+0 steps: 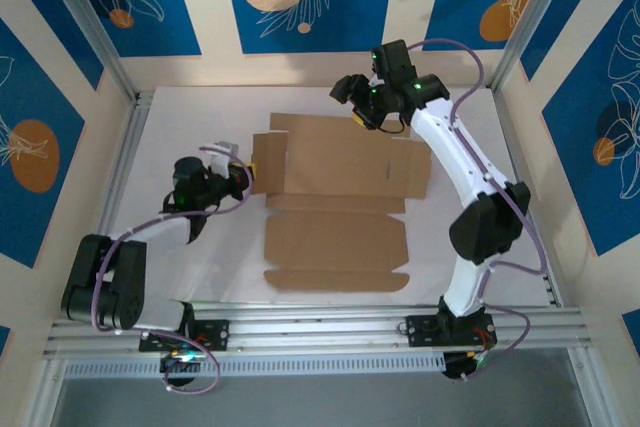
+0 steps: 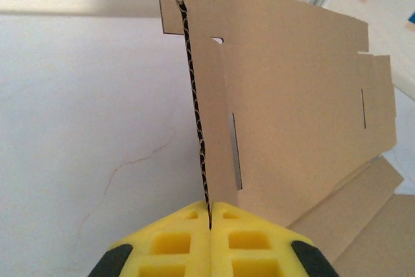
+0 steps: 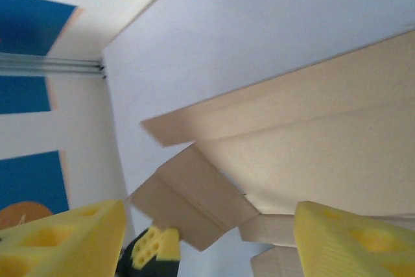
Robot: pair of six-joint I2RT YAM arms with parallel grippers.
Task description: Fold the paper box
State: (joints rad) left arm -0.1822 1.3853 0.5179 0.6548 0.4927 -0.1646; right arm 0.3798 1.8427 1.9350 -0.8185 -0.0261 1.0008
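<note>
Desk (image 1: 200,117): white, with an aluminium rail (image 1: 330,327) along the near edge and both arm bases bolted to it.

Paper box (image 1: 335,197): not yet folded. It is a plain brown die-cut sheet lying open and mostly flat at mid-desk, long side parallel to the near edge. The wider panel is on the far side and reaches toward the far edge. The narrower panel and a thin flap sit on the near side, close to the rail.

Left arm (image 1: 110,267): comes in from the near-left corner and bends toward the sheet's left end.

Right arm (image 1: 465,177): rises from the near-right, arcs along the right edge and curls in above the sheet's far edge.

Left tool (image 2: 209,215): yellow pads pressed together, pinching the paper box at the edge of its left end flap. In the left wrist view the corrugated edge runs straight up out of the pads. Bare desk is to the left of it and the rest of the sheet to the right.

Right tool (image 3: 207,238): fingers (image 3: 350,238) spread wide with nothing between them. It hovers over the far side of the sheet, right of centre, near the desk's far edge. It doesn't touch the cardboard.

Slots (image 2: 235,150): narrow cuts in the panel just beyond the pinched flap.
</note>
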